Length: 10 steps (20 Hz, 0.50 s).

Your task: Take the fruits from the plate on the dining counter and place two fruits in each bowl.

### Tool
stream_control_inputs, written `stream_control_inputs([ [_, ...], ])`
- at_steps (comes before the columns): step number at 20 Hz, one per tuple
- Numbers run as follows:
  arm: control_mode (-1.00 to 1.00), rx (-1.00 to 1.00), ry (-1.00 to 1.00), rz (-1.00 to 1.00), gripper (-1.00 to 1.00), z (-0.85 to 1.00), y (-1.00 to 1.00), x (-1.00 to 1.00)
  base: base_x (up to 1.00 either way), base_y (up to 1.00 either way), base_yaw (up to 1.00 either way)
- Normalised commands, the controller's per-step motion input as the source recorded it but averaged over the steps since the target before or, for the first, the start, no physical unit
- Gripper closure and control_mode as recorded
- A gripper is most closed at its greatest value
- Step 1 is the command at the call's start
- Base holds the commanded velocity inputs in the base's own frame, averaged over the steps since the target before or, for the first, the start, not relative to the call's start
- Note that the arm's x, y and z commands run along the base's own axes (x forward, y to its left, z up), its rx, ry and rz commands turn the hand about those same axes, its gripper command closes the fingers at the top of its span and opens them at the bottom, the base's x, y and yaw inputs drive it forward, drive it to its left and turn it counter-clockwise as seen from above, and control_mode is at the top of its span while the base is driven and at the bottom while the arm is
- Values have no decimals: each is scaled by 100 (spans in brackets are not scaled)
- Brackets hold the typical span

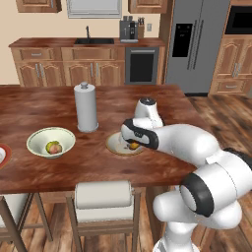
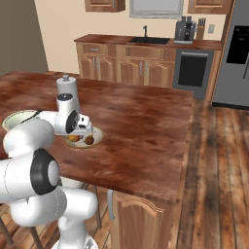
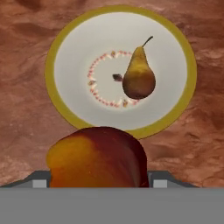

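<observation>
My gripper [image 1: 133, 145] is shut on the orange fruit [image 3: 96, 159], holding it just above the shallow tan-rimmed bowl [image 3: 50, 74] on the dining counter [image 1: 44, 106]. One dark brown, pear-shaped fruit [image 3: 139, 76] lies inside that bowl, right of its middle. In the right base view the gripper [image 2: 78, 138] hangs over the same bowl [image 2: 98, 136]. To the left stands the deep cream bowl [image 1: 37, 138] with the yellow-green and pinkish red fruits [image 1: 54, 147] in it. A sliver of the red-rimmed plate [image 1: 2, 155] shows at the far left edge.
A tall paper towel roll [image 1: 86, 108] stands just behind and between the two bowls. A padded chair back [image 1: 103, 194] rises at the counter's near edge. Sink counter, oven and fridge line the far wall.
</observation>
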Motion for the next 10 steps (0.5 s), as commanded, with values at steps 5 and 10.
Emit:
stream_control_inputs([
  [5, -100, 0, 7, 0, 100, 0, 0, 51, 0, 0, 0],
  [10, -100, 0, 11, 0, 100, -9, 3, 50, 0, 0, 0],
])
